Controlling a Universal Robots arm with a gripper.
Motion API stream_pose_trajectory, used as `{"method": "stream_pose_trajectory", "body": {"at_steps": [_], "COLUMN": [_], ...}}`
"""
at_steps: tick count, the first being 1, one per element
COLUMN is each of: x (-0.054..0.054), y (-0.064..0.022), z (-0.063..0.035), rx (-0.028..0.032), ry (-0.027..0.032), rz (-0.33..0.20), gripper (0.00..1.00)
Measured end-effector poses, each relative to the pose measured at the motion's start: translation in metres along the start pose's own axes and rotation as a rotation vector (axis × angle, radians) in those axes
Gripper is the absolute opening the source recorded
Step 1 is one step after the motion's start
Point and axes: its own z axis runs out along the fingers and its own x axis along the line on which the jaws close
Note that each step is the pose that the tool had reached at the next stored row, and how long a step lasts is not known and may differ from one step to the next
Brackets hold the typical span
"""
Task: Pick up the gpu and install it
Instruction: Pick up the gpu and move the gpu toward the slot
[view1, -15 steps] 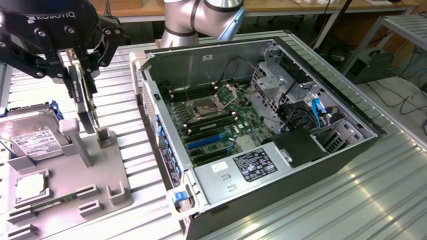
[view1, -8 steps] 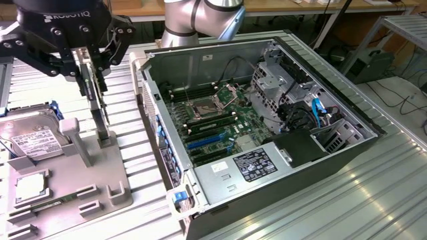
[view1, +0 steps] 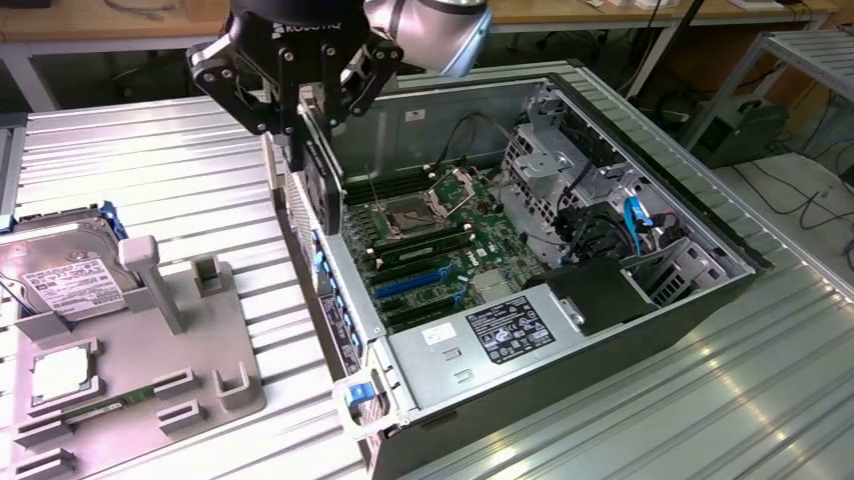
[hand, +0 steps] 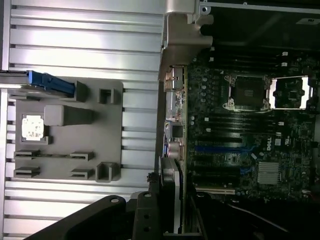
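Exterior view had the gripper (view1: 314, 122) at approx. 11 o'clock, jaws partly closed and pinching the gpu (view1: 318, 180) by its upper edge, so the card hung vertical, edge down. The gpu was off the tray (view1: 200, 380) and in the air over the rear wall of the case (view1: 574, 400), at approx. 10 o'clock from the mobo (view1: 447, 250). Its lower end looked close to that wall; touching or not, I couldn't tell. Wrist view had the card edge-on, silver bracket (hand: 174, 200) just beside the rear-wall ports, w/ the blue slot (hand: 220, 149) and the black ones next to it apart from the card, further into the board. On the tray, the hdd (view1: 60, 275) at 9 o'clock and the cpu (view1: 60, 372) at 8 o'clock sat well apart from the card. Risks as I judged them: (1) the card sat above the wall, not above a slot, so a straight descent would likely land the bracket or board edge on the sheet metal and lever the gpu in the jaws. (2) The grip was a narrow pinch on a long flat card, so any snag could tilt it, and the edge connector would then meet the slot skewed and jam or scrape contacts. (3) If the bracket tip missed its gap at the rear wall, the card would ride up at that end and seat only partway. (4) Pushing down while misaligned could flex the mobo. (5) The open cpu socket (view1: 400, 215) lay near the card's path inward, so overshoot there could do damage.
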Motion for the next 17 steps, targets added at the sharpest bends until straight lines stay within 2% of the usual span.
{"method": "stream_pose_trajectory", "body": {"at_steps": [3,4,5,17], "x": [-0.03,-0.044,-0.05,-0.068], "y": [-0.0016,-0.0024,-0.0027,-0.0037], "z": [0.0004,0.0006,0.0007,0.001], "rx": [0.0001,0.0001,0.0,0.0004], "ry": [0.0,0.0,0.0,-0.0011], "rz": [0.0,0.0,0.0,0.024], "gripper": [0.28,0.28,0.28,0.28]}}
